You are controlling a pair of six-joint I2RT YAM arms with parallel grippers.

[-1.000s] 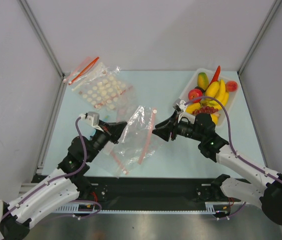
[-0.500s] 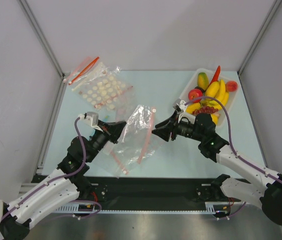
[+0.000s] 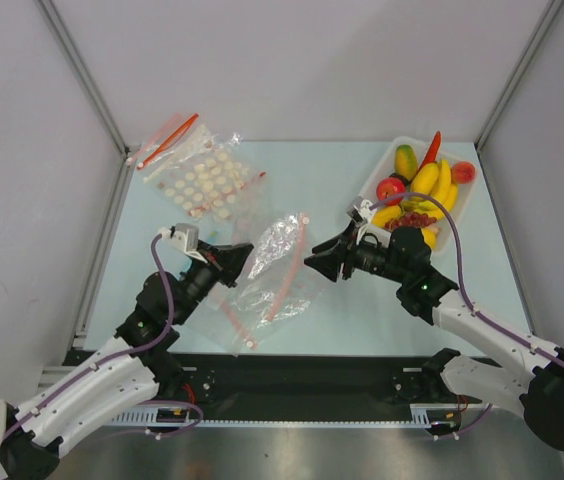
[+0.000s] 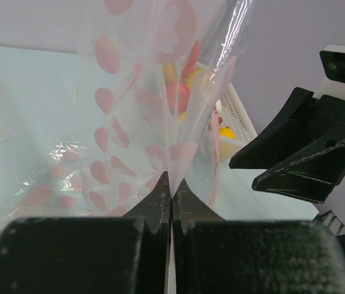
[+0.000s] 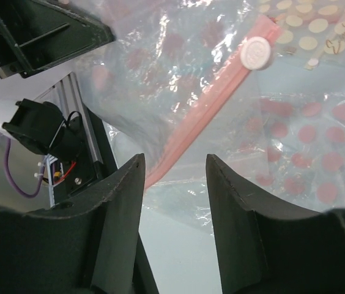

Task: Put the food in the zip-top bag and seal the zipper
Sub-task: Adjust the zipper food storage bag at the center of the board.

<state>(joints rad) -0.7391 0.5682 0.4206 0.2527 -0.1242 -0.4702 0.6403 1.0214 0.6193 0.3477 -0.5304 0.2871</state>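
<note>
The zip-top bag (image 3: 274, 250) is a crinkly clear bag lifted off the table between the two arms. My left gripper (image 3: 245, 250) (image 4: 171, 184) is shut on a thin edge of its film. The pink-red zipper (image 3: 287, 270) (image 5: 209, 107) runs diagonally, with a white slider (image 5: 255, 52) at its far end. My right gripper (image 3: 312, 262) (image 5: 172, 165) stands open just right of the zipper, with nothing between its fingers. The food (image 3: 425, 180), bananas, an apple, grapes, a chili, a mango and a peach, lies in a white tray (image 3: 459, 215) at the back right.
A clear bag with white dots (image 3: 207, 180) lies at the back left, a red strip (image 3: 167, 140) beside it. A flat pink-dotted bag (image 5: 319, 153) lies under the lifted bag. The right gripper's black fingers (image 4: 307, 153) show close by in the left wrist view.
The zipper strip has swung a little to the left, away from the right fingertips. The right jaws stand slightly wider. The left gripper has stayed shut on the film.
</note>
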